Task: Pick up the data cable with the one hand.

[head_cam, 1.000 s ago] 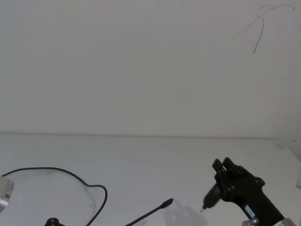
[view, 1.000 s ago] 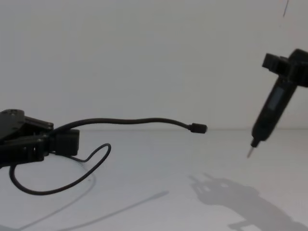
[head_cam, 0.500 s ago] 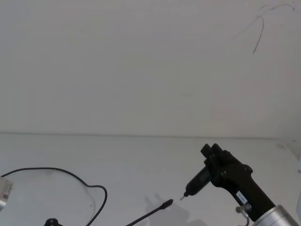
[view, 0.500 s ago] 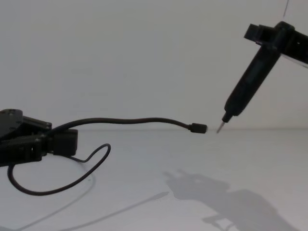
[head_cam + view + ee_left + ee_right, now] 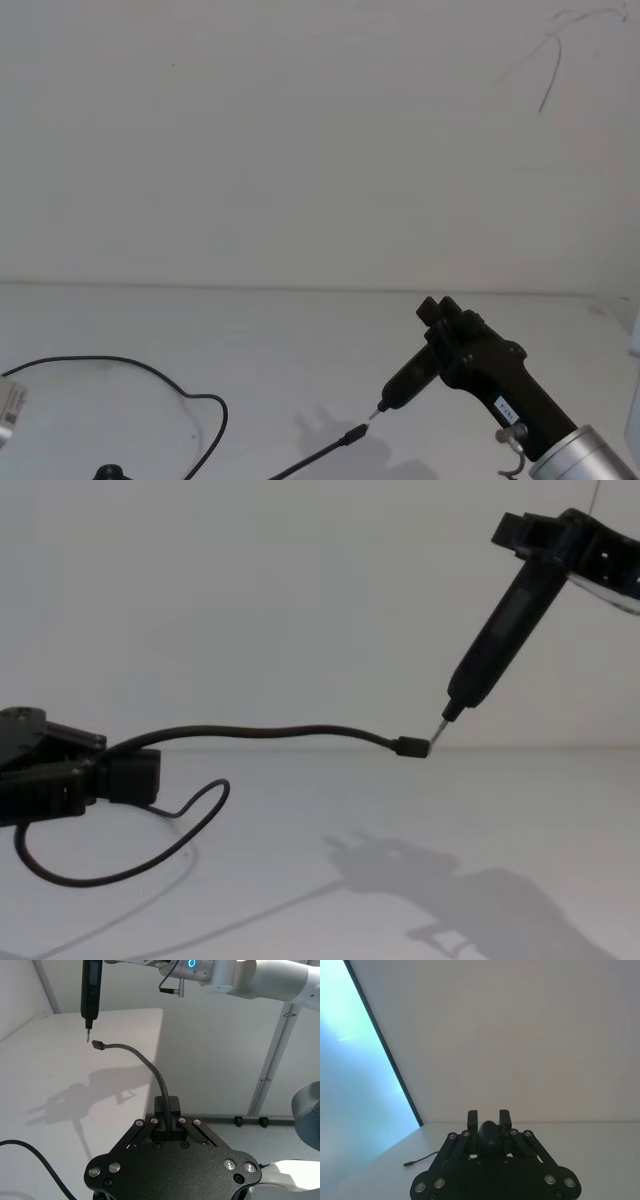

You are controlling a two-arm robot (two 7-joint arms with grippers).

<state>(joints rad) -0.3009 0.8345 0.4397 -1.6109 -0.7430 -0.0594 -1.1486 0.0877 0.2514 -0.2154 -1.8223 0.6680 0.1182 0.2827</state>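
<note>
Clamped in the left gripper (image 5: 120,777), the data cable (image 5: 270,732) is held clear of the table (image 5: 330,800), its plug (image 5: 411,747) jutting rightward. Pickup is judged done; next, the pen-like tool (image 5: 492,647), gripped by the right gripper (image 5: 535,540), needs fine alignment at the plug.

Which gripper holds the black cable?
The left gripper, shut on the thin black data cable; the right gripper holds a black pen-like tool.

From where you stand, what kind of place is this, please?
Probably a robot test station or lab. A bare white table stands against a plain white wall. The left gripper holds the data cable in the air, and the right gripper holds a pen-like tool near its plug.
</note>
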